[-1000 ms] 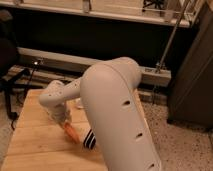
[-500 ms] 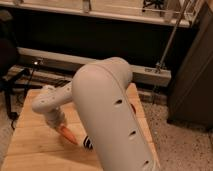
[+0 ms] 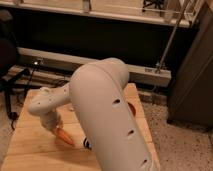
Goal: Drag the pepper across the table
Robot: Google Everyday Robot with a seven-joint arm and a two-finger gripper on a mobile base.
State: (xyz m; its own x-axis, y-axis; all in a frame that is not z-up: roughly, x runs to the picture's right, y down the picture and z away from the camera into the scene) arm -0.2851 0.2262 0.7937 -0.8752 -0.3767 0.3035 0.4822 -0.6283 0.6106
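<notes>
1. Over the last second my arm (image 3: 107, 117) swung down and toward the left of the frame; my claw (image 3: 55, 128) went with it, ending low at the left of the table (image 3: 27, 152), closer to the bottom edge of the picture than it had been.
2. The pepper (image 3: 65, 137) travelled with the claw; it slid a short way toward the lower left of the frame, staying on the boards rather than lifting clear as far as I could tell.
3. I took that to mean the drag was under way; the shift so far was small, so I judged most of the crossing was still to come.
4. My claw was clenched tight; the upper end of the pepper sat right at its tip and appeared pinched there.
5. The pepper looked small, slim and tapered; it was bright orange, carrot-like, and lay slanted with its free pointed end aimed at the lower right of the frame.
6. It lay just left of my arm's bulk, well apart from the bowl (image 3: 131, 108); only an orange-red sliver of that bowl showed behind the arm, right of centre.
</notes>
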